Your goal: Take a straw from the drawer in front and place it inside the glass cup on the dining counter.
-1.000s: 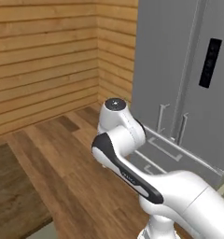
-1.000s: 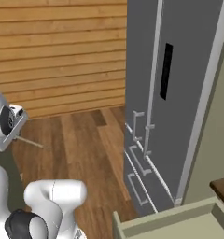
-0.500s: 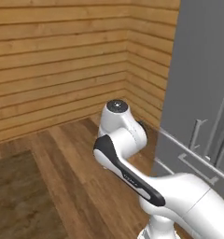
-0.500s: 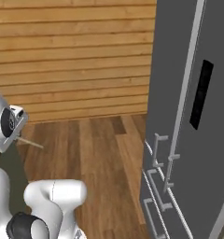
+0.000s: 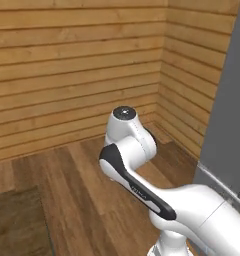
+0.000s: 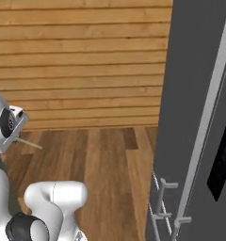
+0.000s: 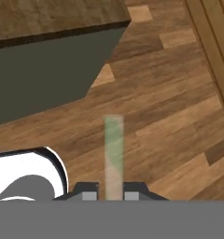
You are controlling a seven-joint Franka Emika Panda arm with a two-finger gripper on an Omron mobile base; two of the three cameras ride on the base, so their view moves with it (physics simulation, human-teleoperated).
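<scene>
The straw (image 7: 114,154) is a thin pale greenish stick rising between my two dark fingertips (image 7: 89,193). My gripper (image 7: 110,193) is shut on it above the wood floor. In the right base view the straw (image 6: 31,143) pokes out rightward from my gripper (image 6: 17,135) at the left edge. The dining counter (image 7: 53,18), a dark-brown wood slab on a dark base, lies ahead at the upper left of the hand view. A dark wood patch (image 5: 17,220) that may be its top fills the lower left corner of the left base view. The drawer and the glass cup are out of view.
A tall grey fridge (image 6: 199,117) with silver drawer handles (image 6: 164,197) stands on the right; its edge (image 5: 232,125) also borders the left base view. Wood-plank walls (image 5: 77,75) meet in a corner ahead. Open wood floor (image 6: 110,160) lies between.
The whole picture has slid to the right in both base views: the base has turned left. The fridge has drifted toward the right edge. Arm and straw keep their pose.
</scene>
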